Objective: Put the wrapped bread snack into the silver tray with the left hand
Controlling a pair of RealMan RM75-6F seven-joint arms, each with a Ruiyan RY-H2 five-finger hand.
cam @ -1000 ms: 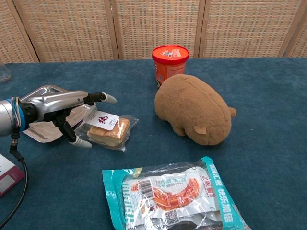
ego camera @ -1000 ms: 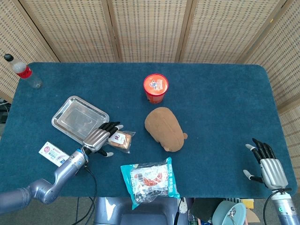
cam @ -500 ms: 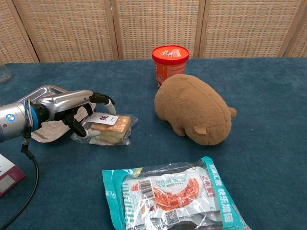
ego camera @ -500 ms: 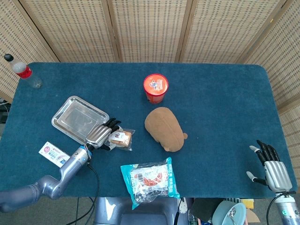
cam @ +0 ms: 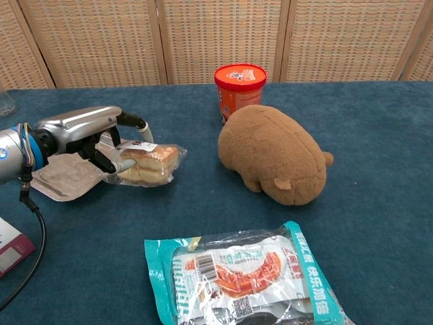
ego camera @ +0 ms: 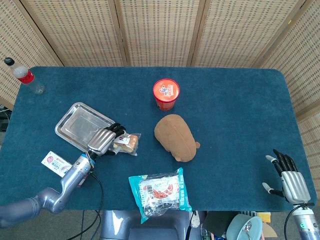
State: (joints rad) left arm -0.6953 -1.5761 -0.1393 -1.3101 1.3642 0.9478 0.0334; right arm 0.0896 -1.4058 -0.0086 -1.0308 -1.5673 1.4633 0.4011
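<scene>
— Blue cloth covers your table (ego camera: 235,110), and most of what lies on it has not moved since a second ago: the brown plush animal (ego camera: 175,137) in the middle, the teal snack bag (ego camera: 160,192) at the near edge, the red-lidded tub (ego camera: 166,93) behind the plush, the small bottle (ego camera: 24,76) in the far left corner. What has changed on your left side?

— Your left hand (ego camera: 103,140) has closed on the wrapped bread snack (ego camera: 126,143). A second ago its fingers only reached toward the packet, which lay flat on the cloth. Now the chest view shows the fingers over the top of the wrapper and the thumb beneath, with the end held by the hand tipped up off the table. Hand and packet have also shifted a little toward the silver tray (ego camera: 75,122).

— Is the bread in the tray?

— No. It sits just beside the tray's near right edge, outside it. The tray holds nothing, and the hand's knuckles overlap its corner in the head view.

— And your right hand?

— Your right hand (ego camera: 289,177) hovers over the near right corner of the table, fingers spread, holding nothing. A flat white box (ego camera: 56,162) lies near your left forearm.
</scene>
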